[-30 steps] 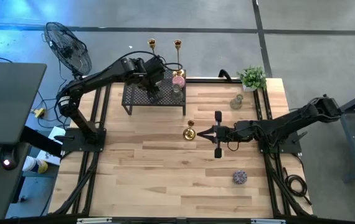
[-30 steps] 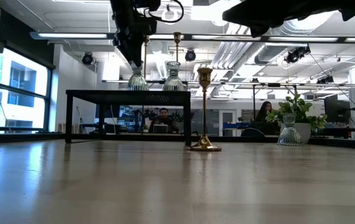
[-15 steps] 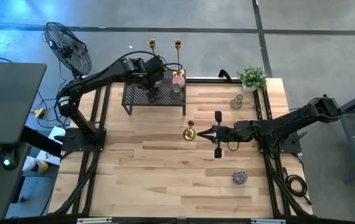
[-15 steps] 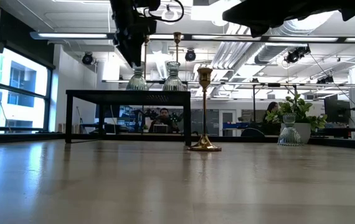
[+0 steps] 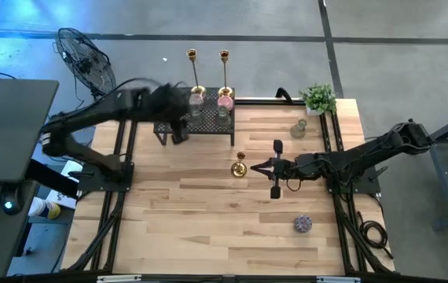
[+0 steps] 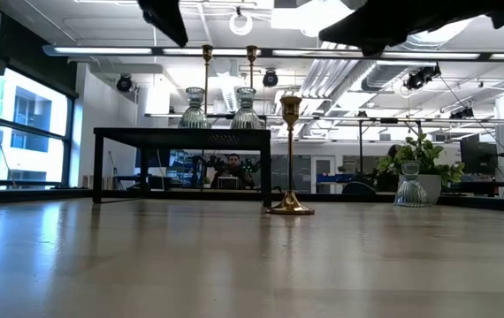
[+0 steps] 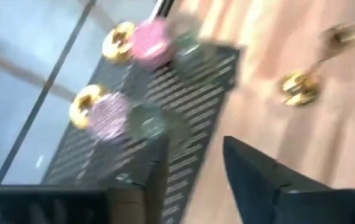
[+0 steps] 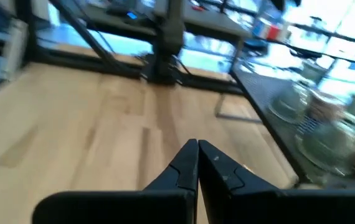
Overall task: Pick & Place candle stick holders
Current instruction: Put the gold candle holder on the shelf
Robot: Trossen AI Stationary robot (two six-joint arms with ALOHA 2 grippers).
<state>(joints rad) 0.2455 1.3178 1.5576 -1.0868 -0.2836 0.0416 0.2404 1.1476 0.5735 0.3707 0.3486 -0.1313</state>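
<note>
The left arm, which a second ago reached in over the black mesh rack [image 5: 208,126], has swung back toward its own side of the table. The left gripper [image 5: 178,130] now hangs off the rack's left end, tilted down at it. In its wrist view the left gripper [image 7: 195,146] has its fingers parted with nothing between them, so it has let go and come away empty. With the arm gone, a pink holder [image 5: 197,96] shows on the rack where the arm covered it before. It sits just in front of the left gold candlestick [image 5: 192,71], with a clear greenish holder [image 5: 195,111] beside it. This reads as a placement just finished. Further right on the rack stand the second gold candlestick [image 5: 225,71], another pink holder [image 5: 225,101] and a second clear holder [image 5: 222,113], so six pieces appear to be in place. The third gold candlestick [image 5: 240,166] stands upright on the bare wood in front of the rack, near the table's middle, not yet moved. The right arm stretches high across the table toward it. The right gripper [image 5: 257,167] is pinched fully closed on nothing, its tip higher than the candlestick's top. Right of that, a pale green holder [image 5: 298,130] waits on the table near the potted plant [image 5: 318,98], and a purple holder [image 5: 302,224] sits well apart toward the front edge. Judging by this, three pieces remain to be moved.
</note>
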